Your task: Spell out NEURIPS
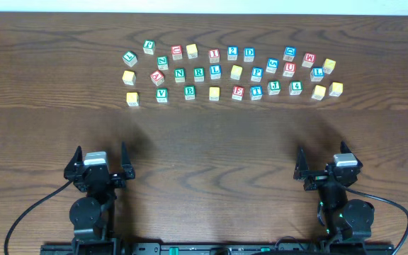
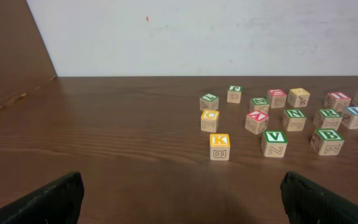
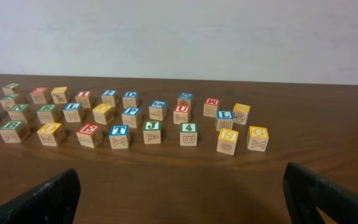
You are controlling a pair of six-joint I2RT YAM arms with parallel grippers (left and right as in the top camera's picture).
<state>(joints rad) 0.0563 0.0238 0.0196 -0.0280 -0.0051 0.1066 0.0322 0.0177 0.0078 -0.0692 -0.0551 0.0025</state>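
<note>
– Grippers first: what have they got?
– Nothing: left gripper (image 1: 101,152) and right gripper (image 1: 322,150) both gape wide at the table's (image 1: 204,149) near edge, well apart from the cubes.
– And the letters?
– Overhead, in the far rows: green N (image 1: 180,74), green R (image 1: 199,73), red I (image 1: 214,55), red E (image 1: 238,92), blue P (image 1: 256,73), red U (image 1: 289,69). Only the right wrist view reads the yellow S (image 3: 227,140).
</note>
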